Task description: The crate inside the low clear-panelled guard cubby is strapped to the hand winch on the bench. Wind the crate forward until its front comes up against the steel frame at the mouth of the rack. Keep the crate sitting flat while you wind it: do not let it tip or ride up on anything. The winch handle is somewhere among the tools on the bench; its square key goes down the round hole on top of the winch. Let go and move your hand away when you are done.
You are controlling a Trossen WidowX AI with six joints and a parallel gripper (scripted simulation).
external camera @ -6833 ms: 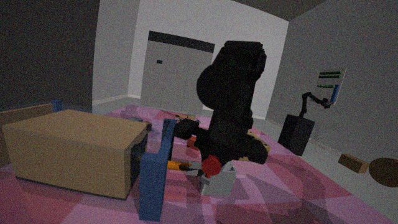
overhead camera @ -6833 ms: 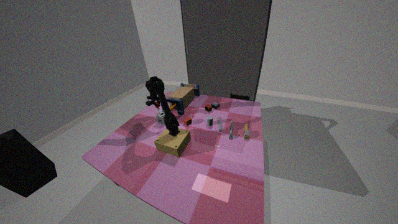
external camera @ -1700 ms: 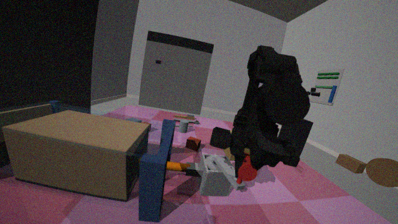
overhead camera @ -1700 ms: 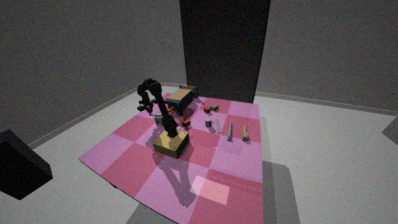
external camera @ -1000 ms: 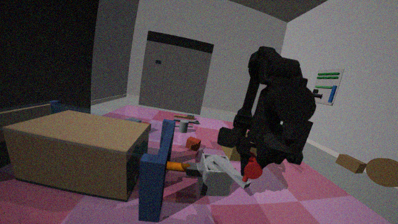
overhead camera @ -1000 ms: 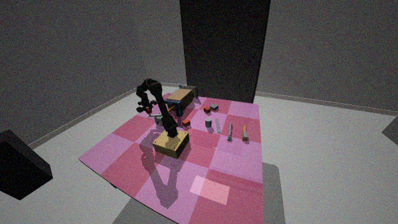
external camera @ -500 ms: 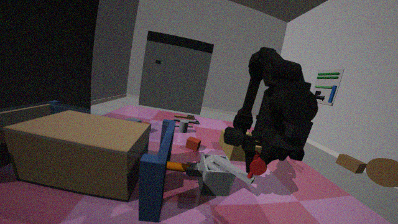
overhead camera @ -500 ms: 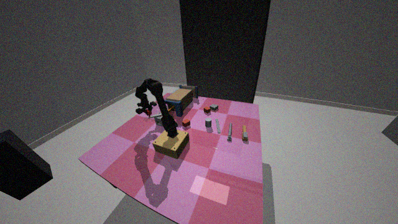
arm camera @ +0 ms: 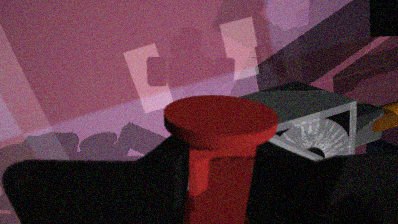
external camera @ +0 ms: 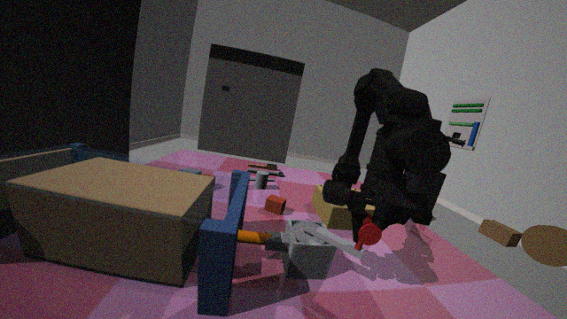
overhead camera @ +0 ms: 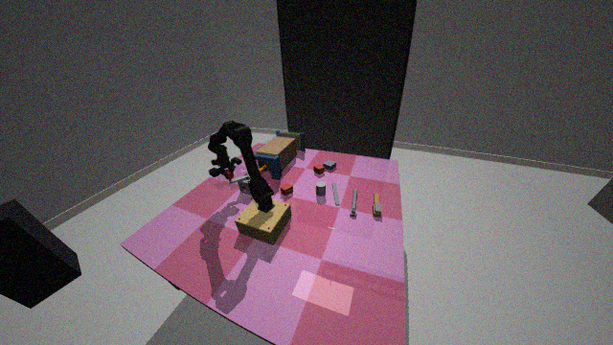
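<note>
The tan crate (overhead camera: 280, 145) (external camera: 111, 186) sits flat behind the blue frame (external camera: 215, 266) (overhead camera: 276, 169). A small gap shows between its near lower corner and the frame; contact elsewhere is hidden. An orange strap (external camera: 252, 237) (overhead camera: 263, 168) (arm camera: 387, 117) runs from the frame side to the grey winch (external camera: 310, 261) (overhead camera: 245, 186). The handle's grey arm (external camera: 338, 241) (overhead camera: 240, 179) reaches from the winch top out to its red knob (external camera: 369, 233) (arm camera: 220, 117). My gripper (overhead camera: 229, 173) (arm camera: 208, 132) is shut on that knob, beside the winch. The key's seating is hidden.
A red block (overhead camera: 286, 189) (external camera: 275, 204) lies near the winch. Another red block (overhead camera: 319, 169), a grey block (overhead camera: 329, 165), a grey cylinder (overhead camera: 321, 189) (external camera: 261, 180), a flat bar (overhead camera: 336, 194), a wrench-like tool (overhead camera: 353, 202) and a hammer (overhead camera: 376, 206) lie farther right.
</note>
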